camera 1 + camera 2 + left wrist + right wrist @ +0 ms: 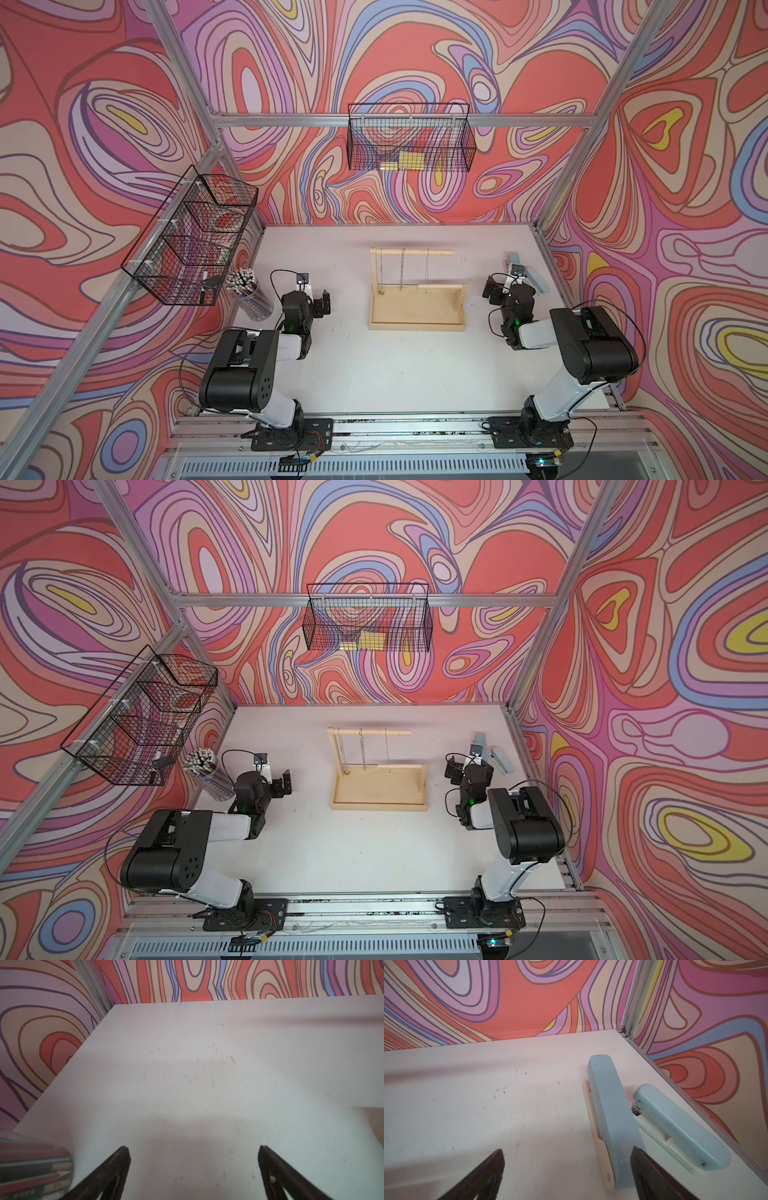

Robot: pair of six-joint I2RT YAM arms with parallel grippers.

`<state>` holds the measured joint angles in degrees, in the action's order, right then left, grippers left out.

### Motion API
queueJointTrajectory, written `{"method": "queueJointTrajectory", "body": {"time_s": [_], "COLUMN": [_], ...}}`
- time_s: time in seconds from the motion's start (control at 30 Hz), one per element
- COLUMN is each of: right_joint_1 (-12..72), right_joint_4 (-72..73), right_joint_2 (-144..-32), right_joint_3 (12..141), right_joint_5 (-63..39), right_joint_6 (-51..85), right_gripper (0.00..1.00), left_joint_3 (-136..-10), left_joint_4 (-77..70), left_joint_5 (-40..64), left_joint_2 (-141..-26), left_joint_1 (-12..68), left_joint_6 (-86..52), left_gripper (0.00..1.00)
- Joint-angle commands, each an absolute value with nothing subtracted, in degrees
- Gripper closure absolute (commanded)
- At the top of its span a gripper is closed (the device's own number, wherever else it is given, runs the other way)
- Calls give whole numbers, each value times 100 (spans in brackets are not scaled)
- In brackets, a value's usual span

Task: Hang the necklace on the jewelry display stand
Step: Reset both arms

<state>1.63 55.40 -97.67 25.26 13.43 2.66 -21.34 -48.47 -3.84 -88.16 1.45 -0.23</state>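
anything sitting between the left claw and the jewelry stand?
Nothing. In both top views only bare white table separates the open left claw from the jewelry display stand; the pencil cup sits on the claw's far side.

Open tabletop (395, 374) before wooden stand (417, 320), pencil jar (249, 291) crowding left edge, staplers (612, 1115) far right

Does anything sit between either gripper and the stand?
Nothing visible: bare table lies between the open left gripper, the open right gripper and the stand.
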Motion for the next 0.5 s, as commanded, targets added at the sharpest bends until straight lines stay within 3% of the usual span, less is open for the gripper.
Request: {"method": "queueJointTrajectory", "body": {"time_s": [0.0, 0.47], "right_joint_1": [169, 174], "right_joint_4": [5665, 5686], "right_joint_2": [-9730, -9738], "right_joint_3": [2586, 2593], "right_joint_5": [1430, 1380], "right_joint_6": [300, 278], "right_gripper": [2, 2], "left_joint_3": [-2182, -2187], "left_joint_4": [-5026, -5026], "left_joint_5": [-325, -325], "left_joint_2": [-8807, -8809], "left_joint_1": [123, 123], "left_joint_6": [-59, -54], "left_gripper": [1, 1]}}
